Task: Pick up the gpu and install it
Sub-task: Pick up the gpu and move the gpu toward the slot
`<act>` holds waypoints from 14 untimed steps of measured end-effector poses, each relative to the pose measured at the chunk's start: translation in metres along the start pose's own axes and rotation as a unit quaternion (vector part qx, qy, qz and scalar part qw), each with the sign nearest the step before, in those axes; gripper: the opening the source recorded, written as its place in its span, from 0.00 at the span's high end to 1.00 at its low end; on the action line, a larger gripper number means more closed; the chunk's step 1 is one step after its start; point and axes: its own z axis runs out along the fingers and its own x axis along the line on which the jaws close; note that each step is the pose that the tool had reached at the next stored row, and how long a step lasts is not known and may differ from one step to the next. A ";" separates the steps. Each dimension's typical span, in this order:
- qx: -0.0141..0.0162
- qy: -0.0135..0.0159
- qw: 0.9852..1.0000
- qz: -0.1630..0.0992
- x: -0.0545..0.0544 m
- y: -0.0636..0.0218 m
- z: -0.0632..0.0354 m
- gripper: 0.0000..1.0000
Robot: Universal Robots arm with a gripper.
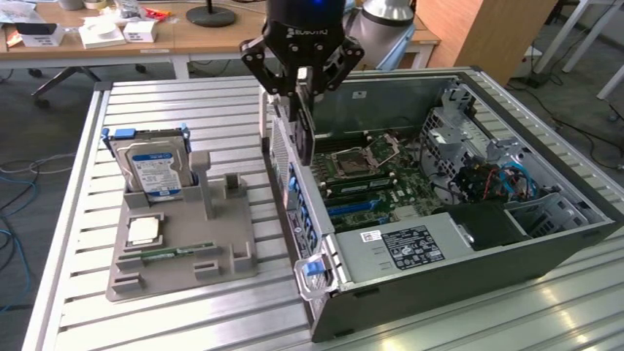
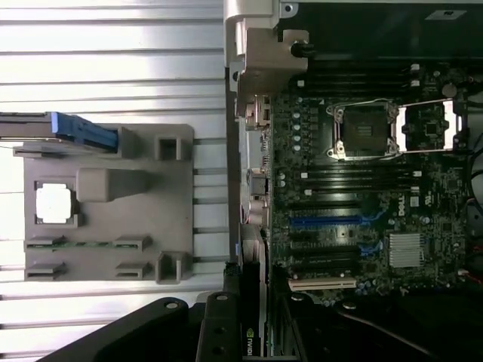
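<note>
The room is bright, with even light from above. The metal table (image 1: 175, 322) shines, and in the wrist view its slats glare almost white. Shadows beside the gray holder (image 1: 226, 245) are soft. Inside the computer case (image 1: 468, 281) it is dimmer. The gpu (image 1: 304, 135), held in the gripper (image 1: 302, 91), looks nearly black.

Exterior cam is sitting up high, looking down at an angle over the slatted table (image 1: 175, 102), catching the whole open case (image 1: 468, 270) at frame right and the gray holder (image 1: 239, 234) at lower left. Wrist cam is riding above the gripper (image 1: 304, 99), staring straight down, closer in. Both are sharing the holder, motherboard (image 1: 375, 183) and case edge.
</note>
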 end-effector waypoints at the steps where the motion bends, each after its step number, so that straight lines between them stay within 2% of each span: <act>1: 0.000 0.000 1.000 0.000 -0.004 0.0003 0.0001 0.74; 14: 0.000 0.000 1.000 0.000 -0.063 0.0047 0.0024 0.74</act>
